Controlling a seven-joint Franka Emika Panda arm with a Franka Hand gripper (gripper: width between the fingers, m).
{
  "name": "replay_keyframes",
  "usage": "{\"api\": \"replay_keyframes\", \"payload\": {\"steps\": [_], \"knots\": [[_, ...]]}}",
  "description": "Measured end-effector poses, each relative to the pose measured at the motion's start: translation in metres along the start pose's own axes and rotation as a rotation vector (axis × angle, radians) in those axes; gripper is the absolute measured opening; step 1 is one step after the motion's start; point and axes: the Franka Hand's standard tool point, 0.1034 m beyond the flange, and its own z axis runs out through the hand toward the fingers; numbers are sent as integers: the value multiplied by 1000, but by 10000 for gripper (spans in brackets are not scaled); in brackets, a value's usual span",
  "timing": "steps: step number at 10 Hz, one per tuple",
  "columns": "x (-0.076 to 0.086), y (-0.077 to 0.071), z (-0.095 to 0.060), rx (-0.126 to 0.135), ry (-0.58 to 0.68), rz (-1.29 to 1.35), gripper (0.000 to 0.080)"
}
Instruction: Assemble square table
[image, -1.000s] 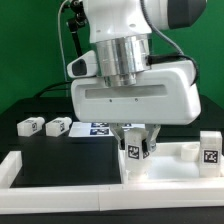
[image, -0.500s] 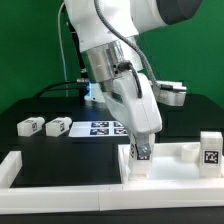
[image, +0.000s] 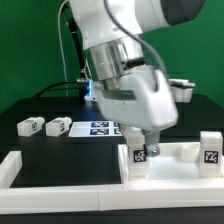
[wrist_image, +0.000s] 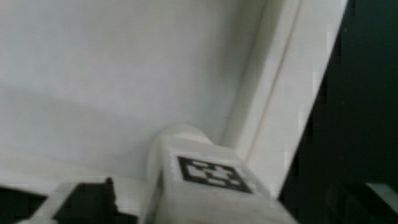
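The white square table top lies at the exterior view's right, against the barrier strips. My gripper is open around a small white tagged leg, which stands upright at the top's near corner on the exterior view's left. In the wrist view the leg stands beside the raised rim, over the top's flat surface, with a dark finger at its side. A second leg stands upright at the top's right edge. Two more legs lie at the left.
The marker board lies on the black table behind the gripper. Long white barrier strips run along the front and the exterior view's left. The arm's body hangs over the middle of the scene.
The wrist has turned about its vertical axis while staying over the same corner; the gripper has opened and let go of the leg at that corner.
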Motion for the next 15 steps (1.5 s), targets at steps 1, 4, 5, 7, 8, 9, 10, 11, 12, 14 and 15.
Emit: {"api": "replay_keyframes", "payload": {"steps": [1, 4, 5, 7, 8, 9, 10, 11, 12, 14, 15], "knots": [[1, 1, 1, -2, 0, -55, 634], [5, 4, -1, -24, 4, -419, 648], [12, 5, -5, -63, 20, -648, 648], [9, 4, -3, -94, 19, -898, 648], [9, 4, -3, -93, 20, -868, 539], [9, 4, -3, -93, 20, -856, 539], [9, 4, -3, -93, 20, -852, 404], [10, 5, -3, -93, 24, -796, 404], [11, 5, -3, -92, 28, -709, 291], [12, 6, -3, -91, 36, -551, 291], [13, 7, -3, -90, 44, -419, 291]]}}
